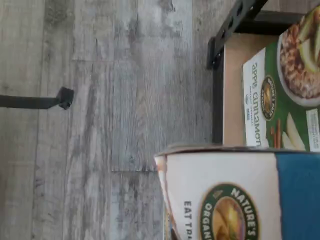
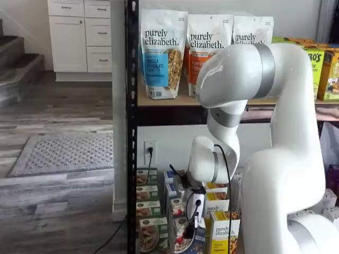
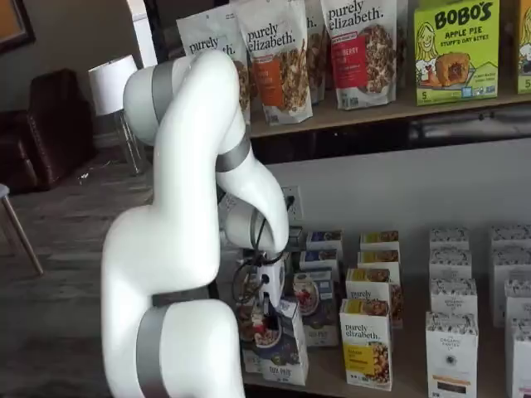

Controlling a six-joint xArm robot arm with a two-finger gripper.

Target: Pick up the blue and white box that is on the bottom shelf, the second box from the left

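The blue and white box [image 1: 225, 195] fills the near part of the wrist view, showing its white panel and a blue field. In both shelf views it [image 2: 183, 242] [image 3: 282, 352] stands at the front of the bottom shelf [image 3: 332, 380], tilted a little and forward of its row. My gripper [image 2: 189, 228] [image 3: 267, 323] comes down onto its top, with the black fingers closed on it. A green box [image 1: 280, 100] [image 2: 150, 233] with an apple cinnamon bowl picture stands beside it, by the rack post.
The black rack post [image 2: 131, 132] [image 1: 235, 25] rises at the shelf's left end. A yellow-and-white purely elizabeth box [image 3: 366, 348] and white boxes [image 3: 452, 348] stand to the right. Bags [image 3: 278, 58] line the upper board. Grey wood floor [image 1: 100, 125] lies beyond the post.
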